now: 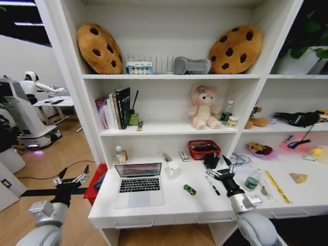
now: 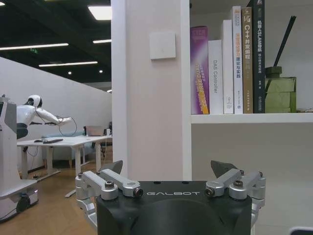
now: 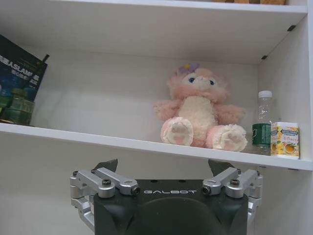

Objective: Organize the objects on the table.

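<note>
My right end effector [image 1: 221, 169] hangs high above the table [image 1: 169, 205], fingers spread wide and empty, close in front of the black pen cup [image 1: 210, 161] and over the near end of a black-capped white marker [image 1: 212, 186] lying flat on the top. Left of that marker sits the tiny green toy car [image 1: 189, 189], and further left the silver laptop [image 1: 139, 183] stands open with its screen lit. The white mug [image 1: 173, 168] is just beyond the laptop's right corner. My left end effector [image 1: 72, 180] hovers off the table's left end over the floor, also wide open and holding nothing. Behind, a pink plush toy [image 3: 199, 114] sits on the shelf [image 3: 146, 143].
</note>
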`<state>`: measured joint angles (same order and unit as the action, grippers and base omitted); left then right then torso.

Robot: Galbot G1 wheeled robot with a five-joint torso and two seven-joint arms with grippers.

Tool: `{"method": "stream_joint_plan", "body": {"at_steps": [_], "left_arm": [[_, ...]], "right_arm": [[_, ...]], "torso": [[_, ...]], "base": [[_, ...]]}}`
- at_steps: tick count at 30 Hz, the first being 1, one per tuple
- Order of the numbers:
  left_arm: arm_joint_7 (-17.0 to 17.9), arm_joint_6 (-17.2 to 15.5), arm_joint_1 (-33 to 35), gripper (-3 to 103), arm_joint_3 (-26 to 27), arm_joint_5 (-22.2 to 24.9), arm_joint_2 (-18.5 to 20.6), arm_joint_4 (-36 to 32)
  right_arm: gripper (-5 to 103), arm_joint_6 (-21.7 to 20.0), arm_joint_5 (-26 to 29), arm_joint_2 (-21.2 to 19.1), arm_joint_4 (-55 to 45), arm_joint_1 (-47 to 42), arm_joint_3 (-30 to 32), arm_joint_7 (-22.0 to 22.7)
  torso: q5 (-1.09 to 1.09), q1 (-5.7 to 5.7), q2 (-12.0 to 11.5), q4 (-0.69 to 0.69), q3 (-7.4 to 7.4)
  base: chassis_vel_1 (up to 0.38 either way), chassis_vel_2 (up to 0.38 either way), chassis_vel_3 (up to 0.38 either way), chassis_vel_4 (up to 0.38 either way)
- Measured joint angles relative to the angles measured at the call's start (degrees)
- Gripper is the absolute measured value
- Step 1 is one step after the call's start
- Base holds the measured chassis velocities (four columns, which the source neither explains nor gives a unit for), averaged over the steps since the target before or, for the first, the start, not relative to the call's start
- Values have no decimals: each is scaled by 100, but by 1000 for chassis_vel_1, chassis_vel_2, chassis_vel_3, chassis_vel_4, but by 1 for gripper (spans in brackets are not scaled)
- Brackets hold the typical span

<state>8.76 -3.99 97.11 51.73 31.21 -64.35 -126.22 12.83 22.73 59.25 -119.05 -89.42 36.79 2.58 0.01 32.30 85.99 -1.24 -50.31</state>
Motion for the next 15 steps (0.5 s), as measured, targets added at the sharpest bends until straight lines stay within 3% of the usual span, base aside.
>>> {"method": "stream_joint_plan", "body": {"at_steps": [6,7,12,15], "left_arm": [[12,0,-4,102,-5,-9,2,-8],[12,0,9,101,-2,-9,18,-43],[4,-26,114,97,6,-39,97,-184],[-13,-35,178,88,-3,-170,164,-218]], "right_arm": [[100,0,-83,28,-1,-10,-3,44],[100,-6,-96,55,0,-16,-7,59],[100,-47,-143,158,23,-76,-15,131],[100,-71,-169,232,48,-128,-4,198]], "torso": [[-3,7,-3,3,-2],[-1,4,-2,-2,0],[0,-5,2,2,2],[-1,-5,2,3,2]], "base": [[-121,137,137,-80],[-32,57,37,-45],[10,-10,-9,11],[41,-32,-28,35]]}}
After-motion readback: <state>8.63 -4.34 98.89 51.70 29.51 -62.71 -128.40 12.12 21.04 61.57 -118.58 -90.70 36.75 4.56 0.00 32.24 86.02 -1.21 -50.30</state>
